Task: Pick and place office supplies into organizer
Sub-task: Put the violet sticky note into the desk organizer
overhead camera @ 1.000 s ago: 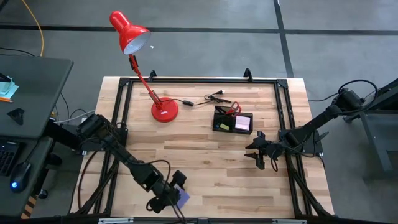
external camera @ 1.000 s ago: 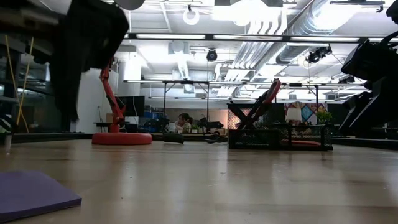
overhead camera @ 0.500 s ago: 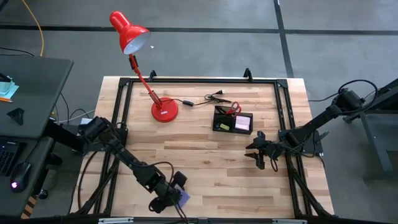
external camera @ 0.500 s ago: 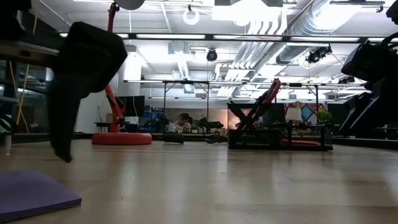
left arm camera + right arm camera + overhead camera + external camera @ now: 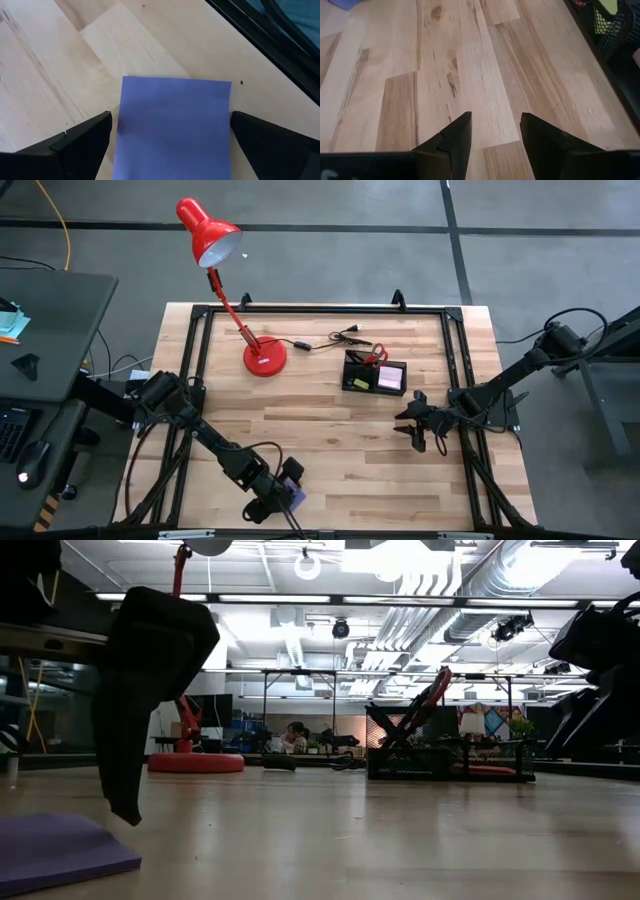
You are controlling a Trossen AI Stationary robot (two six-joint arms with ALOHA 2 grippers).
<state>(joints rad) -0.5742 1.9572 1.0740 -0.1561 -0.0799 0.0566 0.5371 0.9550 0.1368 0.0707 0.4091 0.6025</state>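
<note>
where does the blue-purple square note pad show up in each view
High view: blue-purple square note pad at the table's near edge, under the left gripper.
Low view: flat in the bottom left corner.
Left wrist view: centre, between the open fingers.
Right wrist view: a sliver in the top left corner.
Shared landmark: light wooden table.

Purple note pad (image 5: 172,127) flat, organizer (image 5: 374,375) upright
</note>
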